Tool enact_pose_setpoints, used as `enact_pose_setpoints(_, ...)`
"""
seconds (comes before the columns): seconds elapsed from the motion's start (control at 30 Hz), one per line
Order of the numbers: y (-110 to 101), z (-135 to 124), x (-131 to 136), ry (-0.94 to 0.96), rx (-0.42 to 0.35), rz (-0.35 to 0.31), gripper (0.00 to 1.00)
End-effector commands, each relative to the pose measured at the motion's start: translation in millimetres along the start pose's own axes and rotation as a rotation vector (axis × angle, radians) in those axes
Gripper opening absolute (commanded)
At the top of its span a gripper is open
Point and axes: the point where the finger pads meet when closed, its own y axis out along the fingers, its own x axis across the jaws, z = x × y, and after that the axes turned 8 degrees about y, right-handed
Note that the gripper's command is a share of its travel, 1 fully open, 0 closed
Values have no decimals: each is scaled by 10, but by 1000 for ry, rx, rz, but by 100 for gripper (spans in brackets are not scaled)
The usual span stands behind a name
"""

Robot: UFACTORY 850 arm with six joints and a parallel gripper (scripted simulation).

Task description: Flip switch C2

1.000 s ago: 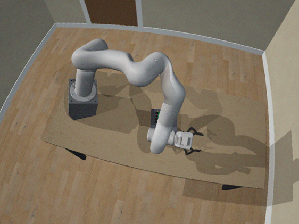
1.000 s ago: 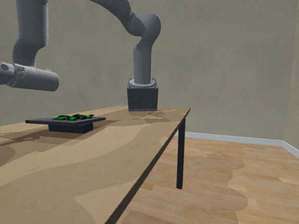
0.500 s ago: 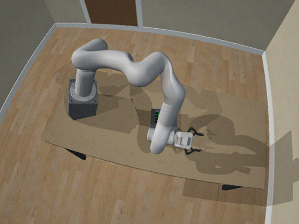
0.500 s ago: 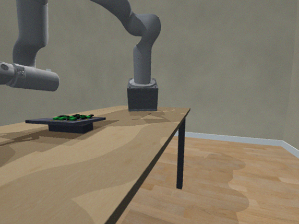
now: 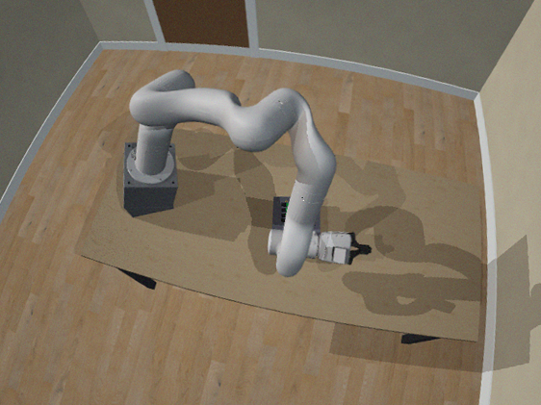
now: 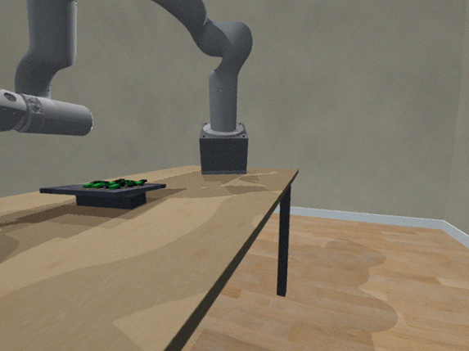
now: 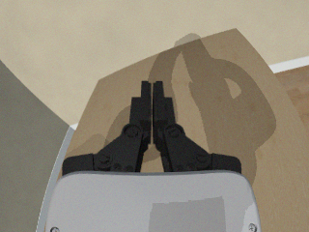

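Observation:
The dark switch panel (image 6: 102,192) lies flat on the table, with several green switches (image 6: 114,183) on top. In the overhead view only its edge (image 5: 281,212) shows behind my forearm. Row and column labels are too small to read. My gripper (image 5: 361,249) hangs high above the table, beyond the panel on the side away from the base. In the wrist view its black fingers are pressed together with nothing between them, pointing at the far end of the table. The panel is out of the wrist view.
The arm's grey base block (image 6: 224,153) stands at one end of the table. The table's long edge (image 6: 234,267) runs well away from the panel's side. A wall (image 5: 532,167) stands beyond the table's far end.

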Motion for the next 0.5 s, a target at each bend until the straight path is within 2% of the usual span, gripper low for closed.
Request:
enact_pose_setpoints(0.0,29,-110,-130,119,-79,25,0)
enact_pose_setpoints(0.1,16,-305,-330,292,-206,38,0)
enact_pose_setpoints(0.13,16,-305,-330,292,-206,38,0)
enact_pose_setpoints(0.17,0,-378,-406,355,-255,37,0)
enact_pose_setpoints(0.2,0,-378,-406,355,-255,37,0)
enact_pose_setpoints(0.23,-23,-454,-486,420,-307,33,0)
enact_pose_setpoints(0.27,-23,-454,-486,420,-307,33,0)
enact_pose_setpoints(0.3,-55,-532,-568,486,-362,26,0)
enact_pose_setpoints(0.33,-55,-532,-568,486,-362,26,0)
enact_pose_setpoints(0.37,-96,-612,-653,553,-420,13,0)
enact_pose_setpoints(0.4,-96,-612,-653,553,-420,13,0)
enact_pose_setpoints(0.43,-146,-692,-738,620,-479,-3,0)
enact_pose_setpoints(0.47,-146,-692,-738,620,-479,-3,0)
